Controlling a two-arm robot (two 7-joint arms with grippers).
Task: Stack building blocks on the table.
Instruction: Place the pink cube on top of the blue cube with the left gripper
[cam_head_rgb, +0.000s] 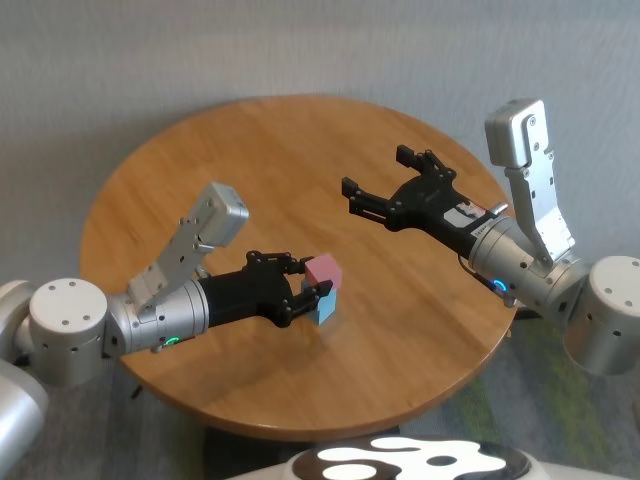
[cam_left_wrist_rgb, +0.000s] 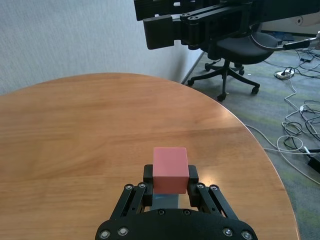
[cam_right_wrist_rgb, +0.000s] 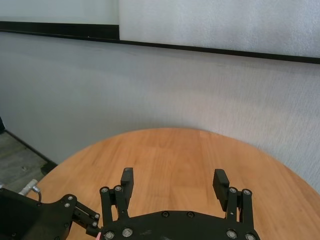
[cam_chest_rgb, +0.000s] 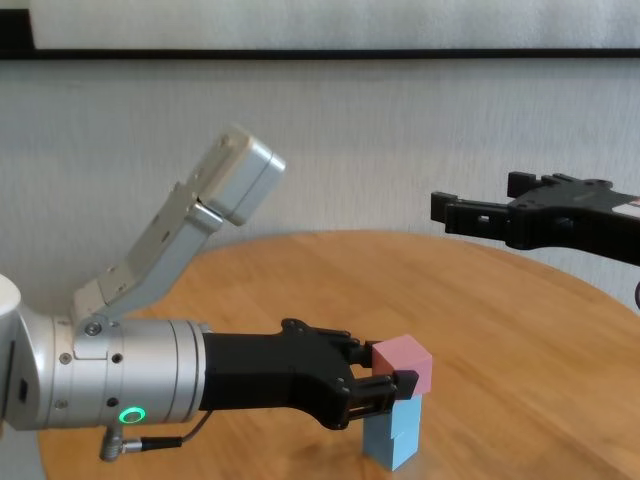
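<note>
My left gripper (cam_head_rgb: 310, 290) is shut on the pink block (cam_head_rgb: 324, 271), its fingers pressing two opposite sides (cam_left_wrist_rgb: 170, 180). The pink block (cam_chest_rgb: 405, 365) sits directly over light blue block material (cam_chest_rgb: 392, 435) that stands on the table (cam_head_rgb: 250, 150). The black fingers hide the joint, so I cannot tell whether pink touches blue, but the blue is two stacked cubes. In the left wrist view only a sliver of blue (cam_left_wrist_rgb: 165, 201) shows under the pink block (cam_left_wrist_rgb: 170, 168). My right gripper (cam_head_rgb: 378, 172) hangs open and empty in the air, off to the right of the blocks.
The round wooden table (cam_chest_rgb: 520, 330) is bare around the blocks. Beyond its far edge, the left wrist view shows an office chair (cam_left_wrist_rgb: 235, 55) and cables (cam_left_wrist_rgb: 300, 115) on the floor. A grey wall (cam_right_wrist_rgb: 200, 90) stands behind the table.
</note>
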